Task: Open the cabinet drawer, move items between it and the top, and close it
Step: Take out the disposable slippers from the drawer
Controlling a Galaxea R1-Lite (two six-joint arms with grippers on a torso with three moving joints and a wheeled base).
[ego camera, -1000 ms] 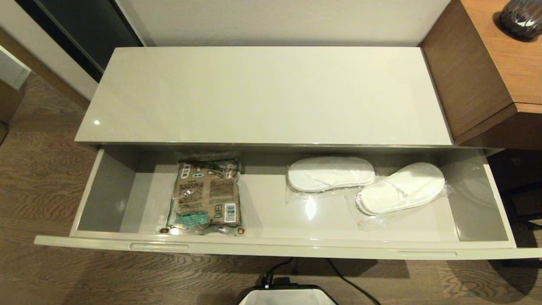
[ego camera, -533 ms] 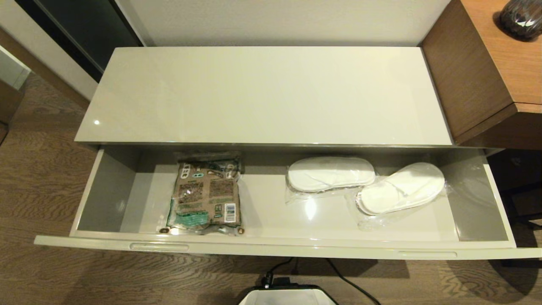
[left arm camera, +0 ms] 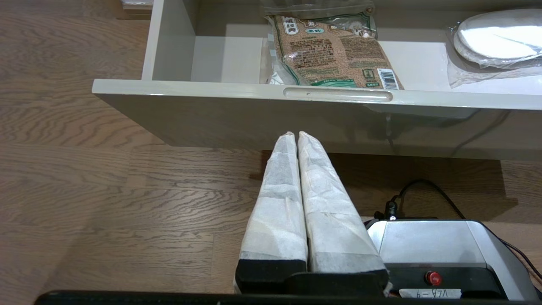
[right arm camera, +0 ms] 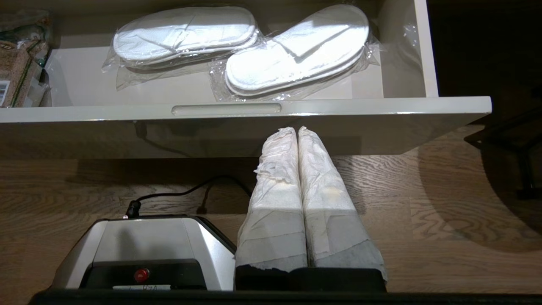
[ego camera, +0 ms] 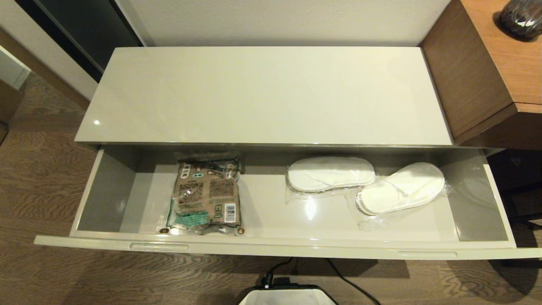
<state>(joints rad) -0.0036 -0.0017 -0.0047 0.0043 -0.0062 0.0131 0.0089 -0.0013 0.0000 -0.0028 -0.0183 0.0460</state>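
The cabinet drawer stands pulled fully out below the bare cream-white top. Inside, left of middle, lies the brown-and-green pouch. Two wrapped pairs of white slippers lie on the right. No tissue pack shows. Neither gripper appears in the head view. My left gripper is shut and empty, low in front of the drawer front, below its left handle slot. Shut and empty too, my right gripper hangs below the right handle slot.
A brown wooden desk with a dark vase adjoins the cabinet on the right. My base and its black cable sit on the wooden floor before the drawer. A dark frame stands at the far right.
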